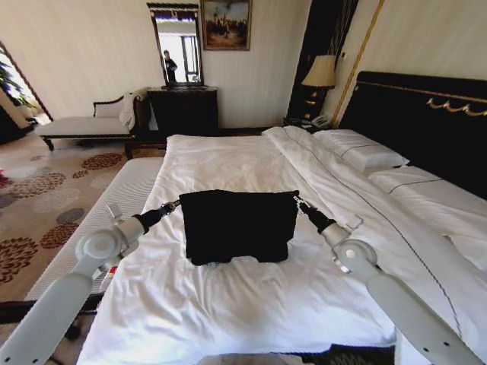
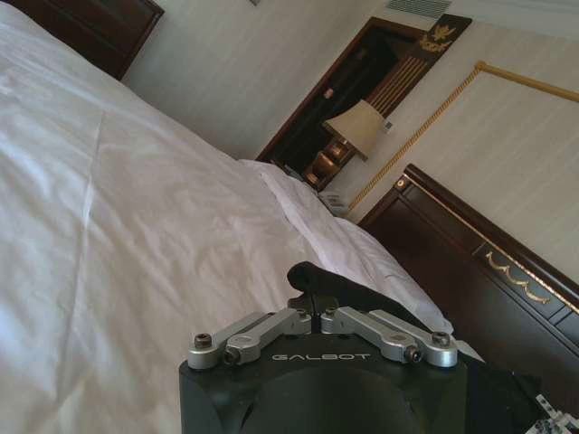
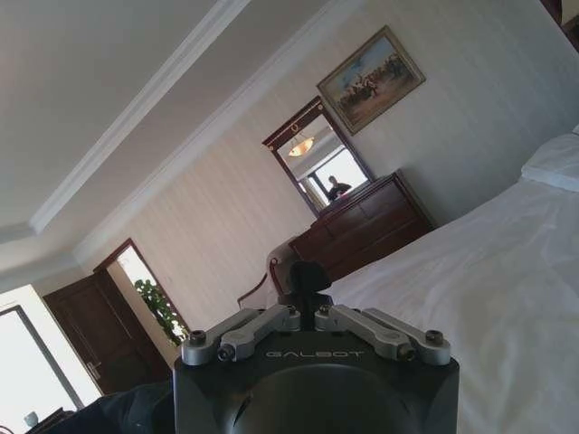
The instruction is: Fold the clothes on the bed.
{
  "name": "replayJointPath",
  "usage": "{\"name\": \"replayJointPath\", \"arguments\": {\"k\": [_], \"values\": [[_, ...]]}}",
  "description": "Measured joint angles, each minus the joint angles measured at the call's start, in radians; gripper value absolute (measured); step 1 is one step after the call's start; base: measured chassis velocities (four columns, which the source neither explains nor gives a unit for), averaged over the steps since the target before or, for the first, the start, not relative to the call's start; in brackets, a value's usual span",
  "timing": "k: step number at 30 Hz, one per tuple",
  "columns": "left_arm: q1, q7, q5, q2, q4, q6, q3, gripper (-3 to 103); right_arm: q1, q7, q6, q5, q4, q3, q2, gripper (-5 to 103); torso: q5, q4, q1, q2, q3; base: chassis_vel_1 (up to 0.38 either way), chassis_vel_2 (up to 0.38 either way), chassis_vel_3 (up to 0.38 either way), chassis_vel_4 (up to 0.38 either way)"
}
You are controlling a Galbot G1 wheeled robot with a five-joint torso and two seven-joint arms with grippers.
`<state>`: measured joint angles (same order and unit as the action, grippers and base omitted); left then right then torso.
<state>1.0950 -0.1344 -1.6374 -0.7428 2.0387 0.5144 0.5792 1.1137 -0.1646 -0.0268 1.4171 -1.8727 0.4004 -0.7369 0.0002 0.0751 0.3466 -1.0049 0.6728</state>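
Between the two grippers, above the middle of the bed, the black T-shirt is hanging as a wide dark panel, its long axis running side to side and its lower edge touching the white duvet. At the upper left corner the left gripper is pinching the cloth with its fingers closed; at the upper right corner the right gripper is doing likewise. Both arms are reaching equally near, one per corner.
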Motion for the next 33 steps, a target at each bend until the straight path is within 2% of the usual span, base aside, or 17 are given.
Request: {"name": "replayJointPath", "arguments": {"k": [3,6,8,10,13,14,16,18,19,20,24,25,27,28,29,31,33], "values": [[0.011,-0.032,-0.033,0.023,0.046,0.005,0.027,0,0.037,0.021,-0.002,0.009,-0.045,0.037,0.025,2,-0.0002,0.0002,0.000,0.000,0.000,0.000,0.000,0.000,0.000],[0.026,-0.090,-0.103,0.066,0.142,0.014,0.080,0,0.129,0.078,-0.012,0.036,-0.162,0.130,0.088,2,0.0000,0.0002,0.000,0.000,0.000,0.000,0.000,0.000,0.000],[0.029,-0.100,-0.116,0.074,0.159,0.016,0.089,0,0.150,0.090,-0.015,0.042,-0.185,0.150,0.101,2,0.0000,0.0002,0.000,0.000,0.000,0.000,0.000,0.000,0.000],[0.037,-0.138,-0.154,0.106,0.220,0.026,0.108,0,0.247,0.144,-0.034,0.065,-0.279,0.248,0.162,2,-0.0001,0.0002,0.000,0.000,0.000,0.000,0.000,0.000,0.000],[0.029,-0.184,-0.176,0.140,0.264,0.028,0.094,0,0.345,0.216,-0.061,0.081,-0.363,0.346,0.218,2,-0.0003,0.0003,0.000,0.000,0.000,0.000,0.000,0.000,0.000],[0.029,-0.184,-0.176,0.140,0.264,0.028,0.094,0,0.345,0.216,-0.061,0.081,-0.363,0.346,0.218,2,-0.0003,0.0003,0.000,0.000,0.000,0.000,0.000,0.000,0.000],[0.010,-0.206,-0.188,0.158,0.279,0.028,0.064,0,0.386,0.303,-0.098,0.101,-0.415,0.403,0.249,2,-0.0002,0.0005,0.000,0.000,0.000,0.000,0.000,0.000,0.000],[0.007,-0.211,-0.189,0.159,0.279,0.028,0.057,0,0.387,0.319,-0.105,0.107,-0.420,0.408,0.252,2,-0.0002,0.0004,0.000,0.000,0.000,0.000,0.000,0.000,0.000],[0.001,-0.218,-0.189,0.159,0.271,0.028,0.045,0,0.385,0.353,-0.120,0.117,-0.425,0.410,0.258,2,-0.0002,0.0002,0.000,0.000,0.000,0.000,0.000,0.000,0.000],[-0.007,-0.233,-0.183,0.157,0.245,0.030,0.025,0,0.367,0.394,-0.138,0.121,-0.413,0.391,0.263,2,-0.0002,0.0002,0.000,0.000,0.000,0.000,0.000,0.000,0.000],[-0.030,-0.244,-0.151,0.137,0.144,0.041,-0.017,0,0.285,0.438,-0.159,0.114,-0.328,0.278,0.256,2,-0.0004,0.0003,0.000,0.000,0.000,0.000,0.000,0.000,0.000],[-0.054,-0.243,-0.127,0.116,0.072,0.049,-0.048,0,0.189,0.449,-0.164,0.102,-0.238,0.164,0.234,2,-0.0003,0.0003,0.000,0.000,0.000,0.000,0.000,0.000,0.000],[-0.097,-0.234,-0.083,0.085,-0.012,0.057,-0.100,0,0.033,0.456,-0.165,0.088,-0.107,0.007,0.189,2,-0.0001,0.0001,0.000,0.000,0.000,0.000,0.000,0.000,0.000],[-0.113,-0.229,-0.066,0.073,-0.039,0.058,-0.119,0,-0.017,0.456,-0.163,0.082,-0.066,-0.043,0.171,2,-0.0002,0.0001,0.000,0.000,0.000,0.000,0.000,0.000,0.000],[-0.113,-0.229,-0.066,0.073,-0.039,0.058,-0.119,0,-0.017,0.456,-0.163,0.082,-0.066,-0.043,0.171,2,-0.0002,0.0001,0.000,0.000,0.000,0.000,0.000,0.000,0.000],[-0.192,-0.203,0.002,0.011,-0.154,0.054,-0.195,0,-0.204,0.446,-0.141,0.049,0.101,-0.227,0.078,2,0.0003,0.0001,0.001,0.000,0.001,0.000,0.000,0.000,0.000],[-0.227,-0.191,0.021,-0.023,-0.200,0.046,-0.219,0,-0.288,0.433,-0.125,0.033,0.171,-0.295,0.025,2,0.0002,0.0002,0.001,0.000,0.001,0.000,0.000,0.000,0.000]]}}
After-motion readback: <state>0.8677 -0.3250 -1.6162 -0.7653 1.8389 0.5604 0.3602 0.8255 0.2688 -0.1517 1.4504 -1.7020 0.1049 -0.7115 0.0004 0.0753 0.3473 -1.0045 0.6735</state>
